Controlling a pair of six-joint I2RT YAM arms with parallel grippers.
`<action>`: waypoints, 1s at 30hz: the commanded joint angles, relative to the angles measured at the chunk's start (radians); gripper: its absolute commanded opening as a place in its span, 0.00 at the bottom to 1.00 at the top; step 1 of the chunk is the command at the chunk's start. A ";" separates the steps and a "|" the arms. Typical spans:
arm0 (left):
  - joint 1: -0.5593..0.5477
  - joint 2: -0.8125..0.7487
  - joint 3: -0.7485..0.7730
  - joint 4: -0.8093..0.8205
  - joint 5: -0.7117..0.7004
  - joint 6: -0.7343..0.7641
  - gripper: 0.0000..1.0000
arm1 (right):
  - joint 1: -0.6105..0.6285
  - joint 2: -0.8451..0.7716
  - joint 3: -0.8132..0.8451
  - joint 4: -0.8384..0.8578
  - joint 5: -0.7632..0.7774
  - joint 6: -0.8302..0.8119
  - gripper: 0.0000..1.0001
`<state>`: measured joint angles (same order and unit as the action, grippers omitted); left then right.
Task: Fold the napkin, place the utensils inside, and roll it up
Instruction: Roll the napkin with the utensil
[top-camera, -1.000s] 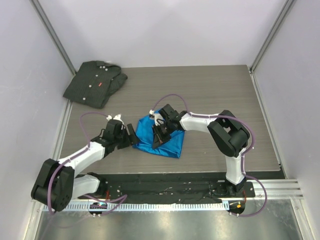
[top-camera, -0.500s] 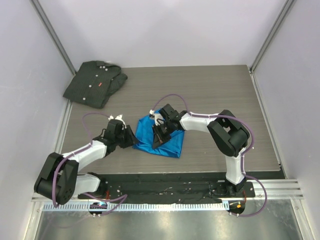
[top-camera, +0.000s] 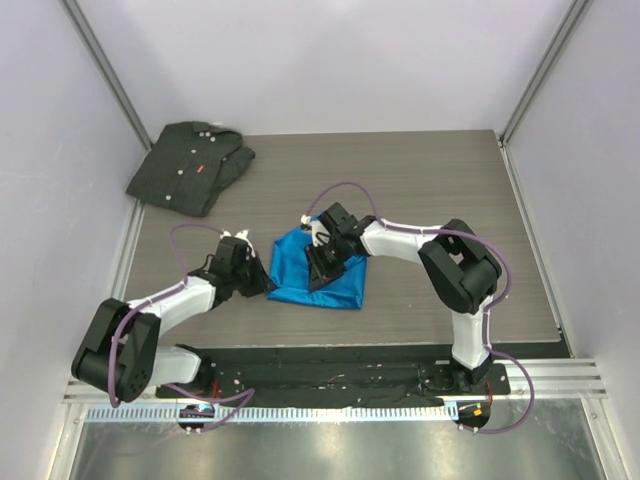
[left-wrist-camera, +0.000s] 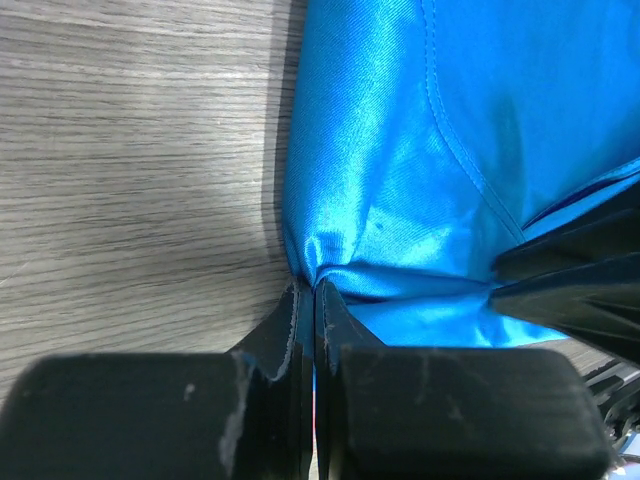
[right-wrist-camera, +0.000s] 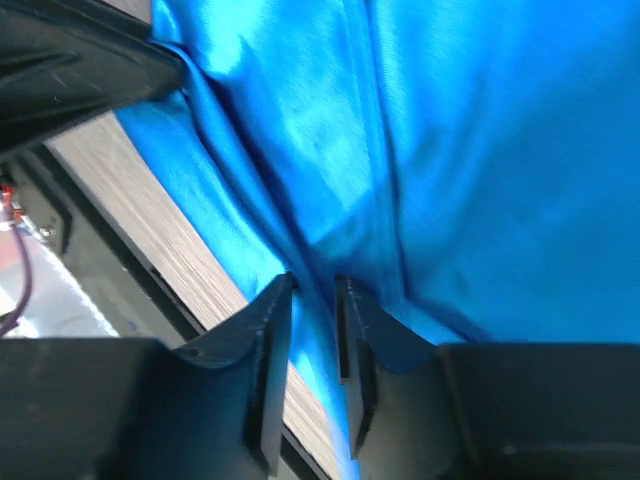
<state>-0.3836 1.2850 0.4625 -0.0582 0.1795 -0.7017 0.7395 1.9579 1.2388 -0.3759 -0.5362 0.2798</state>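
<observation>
Left gripper: jaws fully closed, pinching a corner of the napkin. The cloth bunches into tight radial creases right at the tips. The fingers are black, wedge-shaped and matt, with pale scuffs along their inner edges.

Right gripper: jaws a little apart. A raised ridge of cloth runs into the narrow gap, and no clamping shows. The fingers are black and flat-faced, tapering to blunt tips, and they point down onto the fabric.

Napkin: bright blue, thin and satin-like, with a fine twill weave and a strong sheen. A stitched hem curves across the left wrist view. The cloth lies on the table as a rough, rumpled quadrilateral, near the middle and somewhat toward the arms. The left gripper is at its left corner and the right gripper sits on its lower middle – the two are close together, and each wrist view catches part of the other's black tips. Soft folds and shadowed troughs run between the two contact points.

Table: grey wood-grain laminate, matt, with the grain running left to right.

Shirt: dark grey-black, buttoned, with a small red tag. It is loosely folded at the far left corner, well apart from the napkin.
</observation>
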 joint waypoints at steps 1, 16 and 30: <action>0.003 0.020 0.024 -0.097 -0.003 0.033 0.00 | -0.008 -0.170 0.033 -0.092 0.093 -0.054 0.33; 0.003 0.028 0.045 -0.115 -0.009 0.038 0.00 | 0.026 -0.528 -0.308 -0.103 0.067 0.113 0.30; 0.003 0.020 0.050 -0.124 -0.011 0.044 0.00 | -0.063 -0.438 -0.283 -0.130 0.131 0.068 0.25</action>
<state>-0.3836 1.3029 0.5011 -0.1268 0.1795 -0.6899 0.7010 1.4826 0.9024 -0.4976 -0.4225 0.3721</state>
